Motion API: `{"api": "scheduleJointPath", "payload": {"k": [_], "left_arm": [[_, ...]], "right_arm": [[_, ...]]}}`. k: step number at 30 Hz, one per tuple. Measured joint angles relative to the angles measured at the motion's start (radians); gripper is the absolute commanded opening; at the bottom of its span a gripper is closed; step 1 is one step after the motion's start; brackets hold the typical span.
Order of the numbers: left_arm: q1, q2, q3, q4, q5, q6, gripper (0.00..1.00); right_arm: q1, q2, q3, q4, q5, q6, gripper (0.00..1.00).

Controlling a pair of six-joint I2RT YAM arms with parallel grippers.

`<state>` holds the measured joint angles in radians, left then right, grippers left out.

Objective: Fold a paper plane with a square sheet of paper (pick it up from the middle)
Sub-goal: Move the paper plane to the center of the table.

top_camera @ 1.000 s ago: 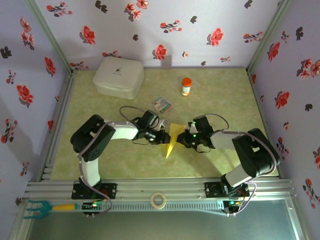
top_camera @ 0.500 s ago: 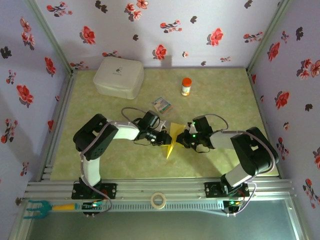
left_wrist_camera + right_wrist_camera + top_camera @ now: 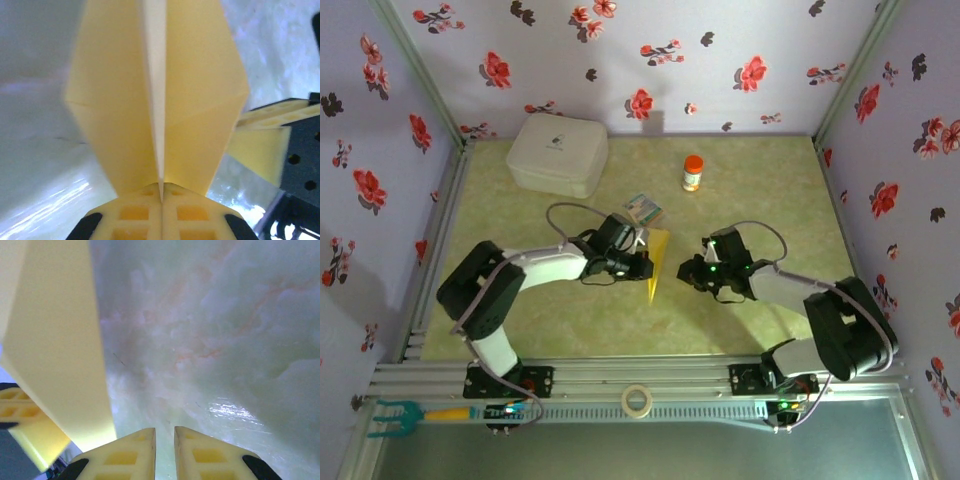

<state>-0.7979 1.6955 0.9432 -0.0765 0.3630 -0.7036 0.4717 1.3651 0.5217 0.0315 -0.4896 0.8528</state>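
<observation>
Paper plane (image 3: 657, 258) pinched at the middle of the desk (image 3: 570, 325).
I see my left jaws clamped on the plane's centre crease, its tip toward the near edge, just this side of the printed packet (image 3: 643, 208). My right jaws stand slightly apart beside it, gripping nothing.

Nothing is legible; marks on the white box (image 3: 565, 160) and small packet (image 3: 643, 208) are too tiny.
</observation>
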Motion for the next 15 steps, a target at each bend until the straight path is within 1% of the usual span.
{"api": "scheduleJointPath", "payload": {"k": [3, 6, 10, 15], "left_arm": [[-0.007, -0.033, 0.047, -0.120, -0.143, 0.026, 0.03], [-0.012, -0.034, 0.085, -0.228, -0.246, 0.039, 0.03], [-0.018, -0.022, 0.116, -0.328, -0.326, 0.046, 0.03], [-0.038, 0.021, 0.128, -0.378, -0.360, 0.048, 0.04]], "right_arm": [[0.000, -0.019, 0.015, -0.023, 0.022, -0.007, 0.18], [0.000, -0.022, 0.024, -0.038, 0.032, -0.007, 0.19], [0.000, -0.022, 0.026, -0.051, 0.043, -0.007, 0.19], [0.000, -0.022, 0.031, -0.061, 0.046, -0.007, 0.20]]}}
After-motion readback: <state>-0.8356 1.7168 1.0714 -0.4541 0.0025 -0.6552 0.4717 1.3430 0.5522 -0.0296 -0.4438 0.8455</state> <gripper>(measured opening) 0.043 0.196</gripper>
